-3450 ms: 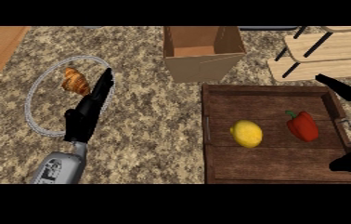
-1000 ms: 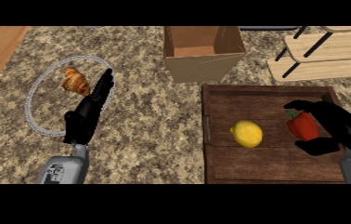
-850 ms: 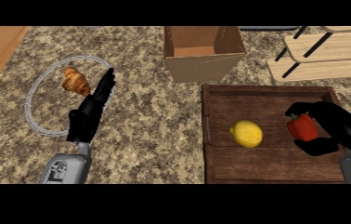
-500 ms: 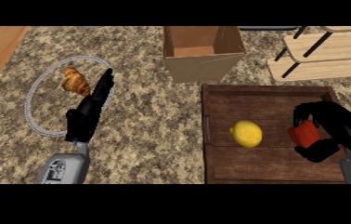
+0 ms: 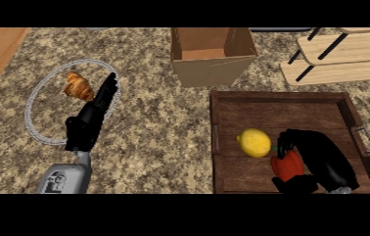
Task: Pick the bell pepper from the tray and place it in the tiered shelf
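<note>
Item, in the dark wooden tray [image 5: 231,107] on the speckled stone table [image 5: 159,132]: we list the red bell pepper [image 5: 288,164], largely hidden by the right robot hand [image 5: 318,159] curled around it, beside a yellow lemon [image 5: 254,142]. Left robot hand [image 5: 94,115], fingers straight, rests by a croissant [image 5: 78,85]. Pale wooden tiered shelf [image 5: 329,59], cut off at right.
</note>
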Action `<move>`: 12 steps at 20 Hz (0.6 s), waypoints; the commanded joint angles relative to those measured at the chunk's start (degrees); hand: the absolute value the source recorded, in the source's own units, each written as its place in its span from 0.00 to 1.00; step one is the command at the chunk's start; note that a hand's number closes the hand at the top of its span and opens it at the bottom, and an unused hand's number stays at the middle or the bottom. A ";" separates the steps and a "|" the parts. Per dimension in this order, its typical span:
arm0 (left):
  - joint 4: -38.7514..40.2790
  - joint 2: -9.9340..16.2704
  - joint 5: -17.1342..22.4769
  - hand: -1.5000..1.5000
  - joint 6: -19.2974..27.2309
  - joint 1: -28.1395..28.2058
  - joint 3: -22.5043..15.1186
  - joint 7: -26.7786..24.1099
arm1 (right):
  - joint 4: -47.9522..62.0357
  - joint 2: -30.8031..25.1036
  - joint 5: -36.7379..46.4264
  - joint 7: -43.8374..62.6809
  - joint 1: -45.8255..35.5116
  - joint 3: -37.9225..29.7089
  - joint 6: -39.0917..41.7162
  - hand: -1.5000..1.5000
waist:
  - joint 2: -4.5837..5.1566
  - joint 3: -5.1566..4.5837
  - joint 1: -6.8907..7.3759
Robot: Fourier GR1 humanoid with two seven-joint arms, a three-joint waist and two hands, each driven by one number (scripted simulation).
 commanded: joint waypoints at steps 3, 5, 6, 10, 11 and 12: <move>-2.45 1.22 1.37 0.50 -1.85 1.70 0.53 0.64 | -10.71 9.23 -6.82 2.61 2.72 -0.78 -3.14 1.00 | -0.17 0.05 0.09; 1.19 -0.66 -0.49 0.50 0.64 0.03 -0.06 -0.92 | -16.01 9.87 -12.09 3.57 5.66 0.11 -6.53 1.00 | -0.17 0.05 -1.01; 1.87 0.58 0.44 0.50 -0.11 -1.28 1.47 -0.29 | -16.21 9.92 -14.34 4.65 1.74 -3.59 -4.47 1.00 | 0.03 0.04 -0.40; -0.29 -1.24 -1.19 0.50 0.83 2.50 -1.22 -0.98 | -30.59 9.38 -18.72 13.15 0.36 -7.08 2.44 1.00 | -0.09 0.00 -0.01; 1.86 0.69 0.70 0.50 -1.07 -3.03 1.24 0.39 | -30.28 10.04 -18.67 16.51 -2.29 -6.13 1.27 1.00 | 0.07 0.00 0.00; -1.65 1.54 0.98 0.50 -1.66 -0.41 1.12 1.98 | -34.13 9.81 -20.20 16.59 -0.72 -8.77 2.18 1.00 | -0.08 0.02 0.04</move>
